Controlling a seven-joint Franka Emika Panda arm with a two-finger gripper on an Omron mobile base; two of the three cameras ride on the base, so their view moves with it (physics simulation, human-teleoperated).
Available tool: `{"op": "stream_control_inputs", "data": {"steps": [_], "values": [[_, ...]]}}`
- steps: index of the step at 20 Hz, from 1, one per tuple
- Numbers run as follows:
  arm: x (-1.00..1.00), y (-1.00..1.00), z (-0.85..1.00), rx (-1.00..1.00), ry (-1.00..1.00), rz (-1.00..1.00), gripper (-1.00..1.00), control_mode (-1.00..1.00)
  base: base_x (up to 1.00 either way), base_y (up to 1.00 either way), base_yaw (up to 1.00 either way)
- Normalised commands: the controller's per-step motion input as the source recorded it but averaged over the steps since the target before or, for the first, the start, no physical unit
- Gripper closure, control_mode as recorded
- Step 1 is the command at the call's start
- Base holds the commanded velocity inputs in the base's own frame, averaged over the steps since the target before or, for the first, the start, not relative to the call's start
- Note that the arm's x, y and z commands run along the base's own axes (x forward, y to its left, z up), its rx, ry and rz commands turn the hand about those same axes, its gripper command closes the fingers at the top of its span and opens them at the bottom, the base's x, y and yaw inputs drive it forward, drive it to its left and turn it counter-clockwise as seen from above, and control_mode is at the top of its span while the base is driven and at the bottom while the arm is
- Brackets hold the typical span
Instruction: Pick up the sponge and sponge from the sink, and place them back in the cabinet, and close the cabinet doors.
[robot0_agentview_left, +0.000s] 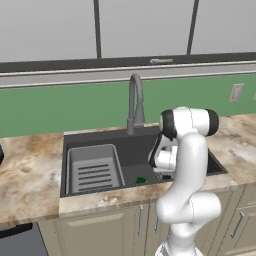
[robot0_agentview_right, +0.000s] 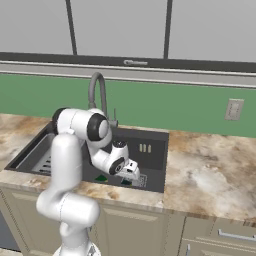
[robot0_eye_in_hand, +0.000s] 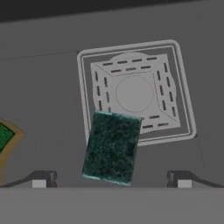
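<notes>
A dark green sponge lies flat on the floor of the sink, overlapping the near corner of the square drain grate. My gripper hovers just above it, open, with one fingertip on each side and nothing held. In the base views the gripper reaches down into the basin. A second sponge with a yellow edge lies at the left border of the hand view; it also appears as a green patch on the basin floor. The cabinet and its doors are in view.
A light grey ribbed rack fills the left part of the sink, and a tall grey gooseneck faucet rises behind it. Marbled counter flanks the basin. Flat grey wall cabinets hang above, and beige doors sit below.
</notes>
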Motion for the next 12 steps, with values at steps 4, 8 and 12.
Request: {"op": "stream_control_inputs", "data": {"steps": [4,8,12], "values": [[0.00,0.00,-0.22,0.00,0.00,0.00,-1.00,-1.00,0.00,0.00,0.00],[0.00,0.00,-0.18,0.00,0.00,0.00,-1.00,-1.00,0.00,0.00,0.00],[0.00,0.00,-0.16,0.00,0.01,0.00,-1.00,-1.00,0.00,0.00,0.00]]}}
